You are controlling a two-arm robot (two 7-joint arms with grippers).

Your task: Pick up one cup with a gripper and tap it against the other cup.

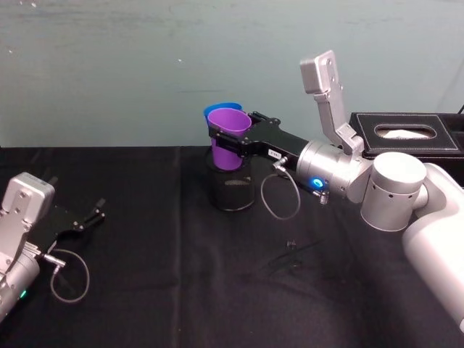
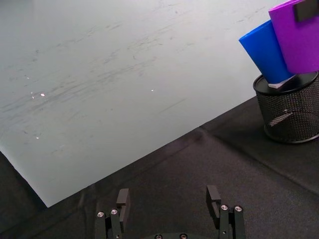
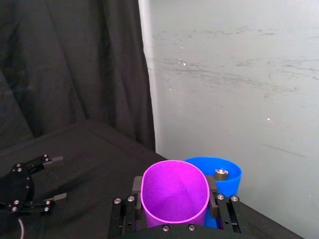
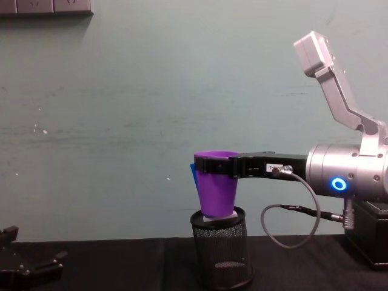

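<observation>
Head view: right end effector grips purple cup beside blue cup on top of mesh holder; left end effector rests open.

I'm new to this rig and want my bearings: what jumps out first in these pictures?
The purple cup, clamped by the right gripper just over a black mesh holder at the back of the table. The blue cup leans on top of that holder right behind it. The left gripper lies idle, fingers open, at the near left.
</observation>
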